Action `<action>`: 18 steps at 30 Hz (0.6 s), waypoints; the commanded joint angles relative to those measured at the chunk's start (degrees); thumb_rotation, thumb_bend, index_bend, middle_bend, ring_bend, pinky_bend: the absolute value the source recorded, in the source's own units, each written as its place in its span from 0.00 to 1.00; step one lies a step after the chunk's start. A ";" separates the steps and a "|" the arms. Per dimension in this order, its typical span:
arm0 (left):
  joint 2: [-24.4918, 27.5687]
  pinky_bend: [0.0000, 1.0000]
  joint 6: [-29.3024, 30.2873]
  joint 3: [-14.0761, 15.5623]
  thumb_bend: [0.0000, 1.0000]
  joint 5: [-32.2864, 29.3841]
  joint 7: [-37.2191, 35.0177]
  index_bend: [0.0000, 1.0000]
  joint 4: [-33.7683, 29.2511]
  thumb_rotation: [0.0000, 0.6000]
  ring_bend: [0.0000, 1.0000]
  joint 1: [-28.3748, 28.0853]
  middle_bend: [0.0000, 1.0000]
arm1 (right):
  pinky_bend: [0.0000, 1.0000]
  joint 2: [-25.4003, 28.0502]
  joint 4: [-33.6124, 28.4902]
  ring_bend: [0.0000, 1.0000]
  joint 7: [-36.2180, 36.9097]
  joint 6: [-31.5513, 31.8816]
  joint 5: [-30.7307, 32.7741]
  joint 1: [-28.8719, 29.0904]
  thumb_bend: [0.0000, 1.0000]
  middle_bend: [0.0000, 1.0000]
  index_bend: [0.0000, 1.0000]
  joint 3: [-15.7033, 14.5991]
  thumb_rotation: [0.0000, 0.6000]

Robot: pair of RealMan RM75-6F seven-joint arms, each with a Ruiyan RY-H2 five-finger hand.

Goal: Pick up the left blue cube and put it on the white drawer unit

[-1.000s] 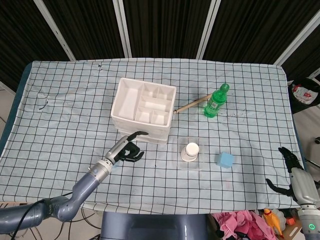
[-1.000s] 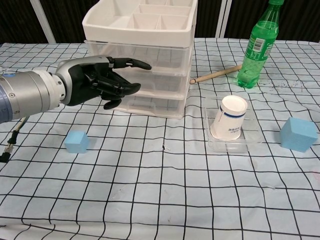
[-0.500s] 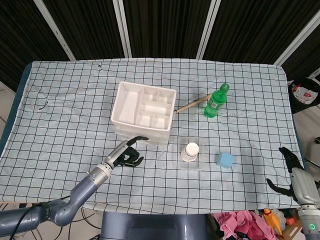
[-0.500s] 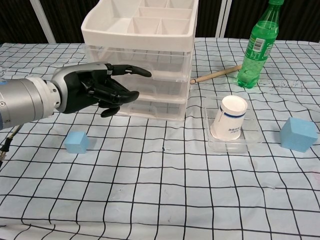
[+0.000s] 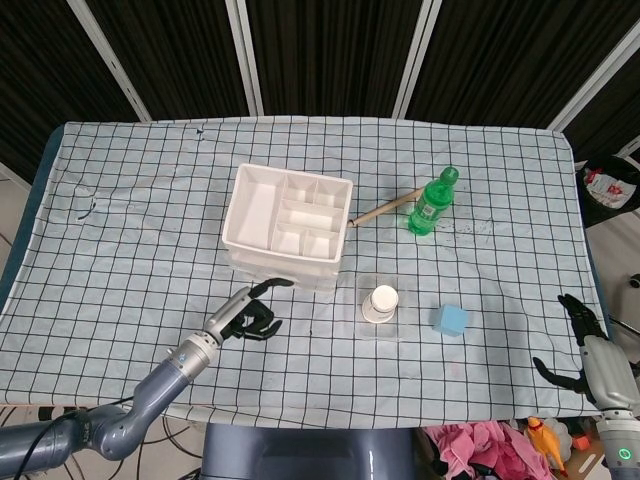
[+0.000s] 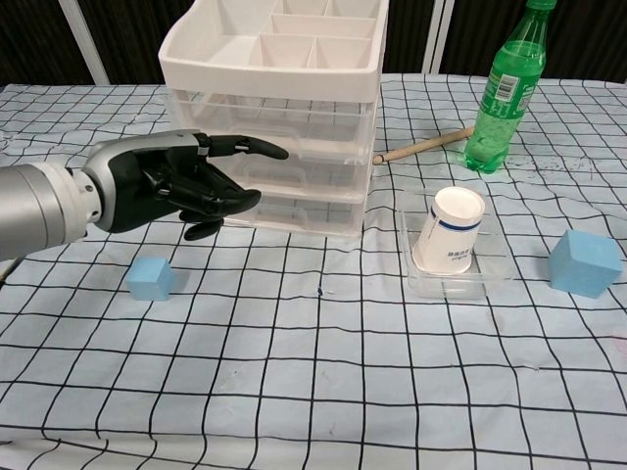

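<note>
Nearest to the robot, on the checked tablecloth [image 6: 323,392], lies the small light-blue foam cube on the left [image 6: 149,278]. It rests flat on the cloth, free on all sides, so a hand can come down on it from above. In the head view the arm hides it, so only the chest view shows it.

Just above and a little behind this cube hangs the black and silver left hand [image 6: 186,183]. It holds nothing. Its fingers are apart and half curled, with one finger stretched toward the drawer unit. The palm faces sideways, not down, so I judge that the reach for the cube is not yet begun; the hand must first turn and lower.

The right hand [image 5: 585,345] waits at the far right edge, off the cloth, with fingers spread and nothing in it, probably because this task does not need it.

In the middle stands a white paper cup [image 6: 451,230], mouth down, in a clear plastic tray [image 6: 490,277]. To the right of it is a second blue cube [image 6: 585,262], which is not the target one.

Further back is the white plastic drawer unit [image 6: 284,117], whose top is divided in open compartments; the cube must go there. Behind, to the right, a wooden stick [image 6: 423,148] lies beside an upright green plastic bottle [image 6: 504,90].
</note>
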 commanded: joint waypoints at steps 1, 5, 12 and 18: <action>0.97 0.82 1.45 1.26 0.44 2.72 1.01 0.13 -0.68 1.00 0.88 0.76 0.93 | 0.19 -0.01 0.02 0.00 -0.01 0.00 0.00 0.00 0.22 0.00 0.06 0.00 1.00; 2.35 0.82 4.41 3.58 0.44 7.01 4.64 0.13 -1.32 1.00 0.88 1.89 0.93 | 0.19 -0.01 0.01 0.00 -0.03 -0.01 0.01 0.00 0.22 0.00 0.06 0.00 1.00; 4.54 0.82 14.01 7.03 0.43 11.89 21.26 0.13 -3.31 1.00 0.89 5.07 0.94 | 0.19 0.00 -0.03 0.00 0.05 -0.01 0.14 -0.02 0.22 0.00 0.06 0.06 1.00; 6.86 0.82 20.64 7.25 0.43 14.51 42.18 0.12 -8.11 1.00 0.89 6.06 0.95 | 0.19 -0.08 -0.18 0.00 -0.26 0.09 -0.15 -0.04 0.22 0.00 0.06 -0.05 1.00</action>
